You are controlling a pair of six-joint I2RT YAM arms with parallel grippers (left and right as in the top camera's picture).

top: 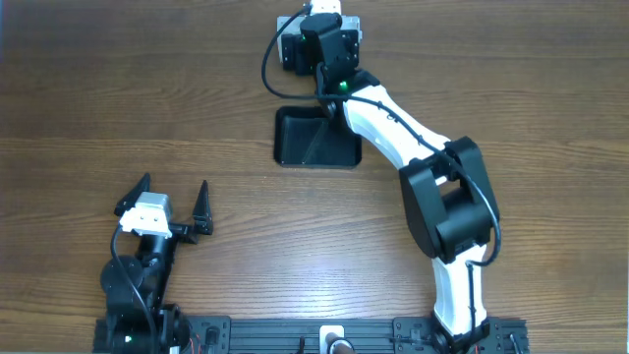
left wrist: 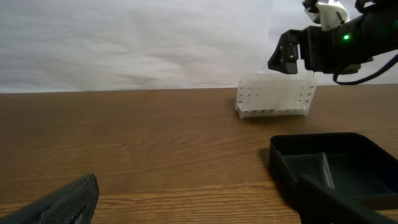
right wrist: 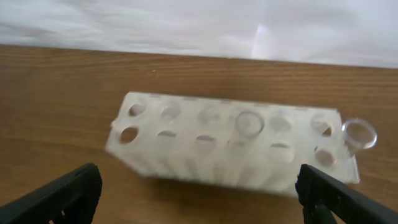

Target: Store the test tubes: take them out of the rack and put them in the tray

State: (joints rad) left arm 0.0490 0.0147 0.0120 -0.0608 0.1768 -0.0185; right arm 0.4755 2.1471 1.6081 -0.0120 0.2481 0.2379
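Observation:
A white test tube rack (right wrist: pixel 224 152) stands on the wooden table near its far edge. A clear test tube (right wrist: pixel 249 123) sits in a middle hole, and another tube (right wrist: pixel 359 134) stands at one end. My right gripper (right wrist: pixel 199 205) hovers open just above and in front of the rack, its fingers (right wrist: pixel 59 199) spread less wide than it and holding nothing. From above, the right gripper (top: pixel 316 25) covers most of the rack (top: pixel 287 44). The black tray (top: pixel 314 138) lies just nearer than the rack. My left gripper (top: pixel 169 197) rests open at the near left, far from both.
The left wrist view looks across bare wood to the rack (left wrist: pixel 275 94), the right arm (left wrist: pixel 323 43) above it and the tray (left wrist: pixel 329 165) close by. A thin pale line lies in the tray; I cannot tell whether it is a tube. Open table surrounds the tray.

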